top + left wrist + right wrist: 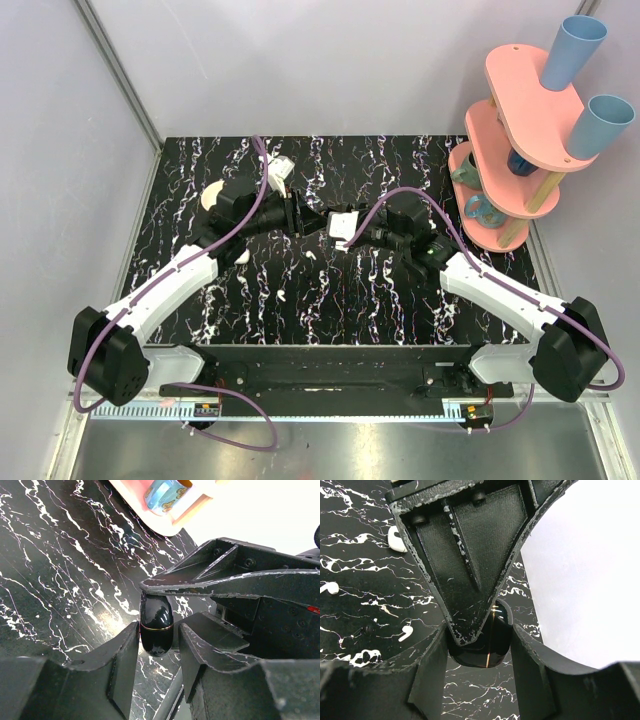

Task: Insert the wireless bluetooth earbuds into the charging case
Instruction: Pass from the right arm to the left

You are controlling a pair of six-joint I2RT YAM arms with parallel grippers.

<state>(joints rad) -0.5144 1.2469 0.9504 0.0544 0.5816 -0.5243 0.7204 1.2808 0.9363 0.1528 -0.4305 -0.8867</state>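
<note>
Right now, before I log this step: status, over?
Right end effector shut on black pod. Left end effector straddles it, grip unclear. Earbuds loose on table. Rack clear, far right.

- I see the wireless bluetooth earbuds [406,632] from the right wrist camera as two small glossy white pieces lying loose on the dark marbled table, well apart from one another.
- The nearest piece has a short stem and lies tilted.
- A second stemmed piece [329,587] lies at the left edge of that view.
- A larger, rounded white object lies farther off.
- The charging case [210,196] shows in the wrist views as a glossy black pod with a gold seam, between the two grippers.
- It is closed.
</note>
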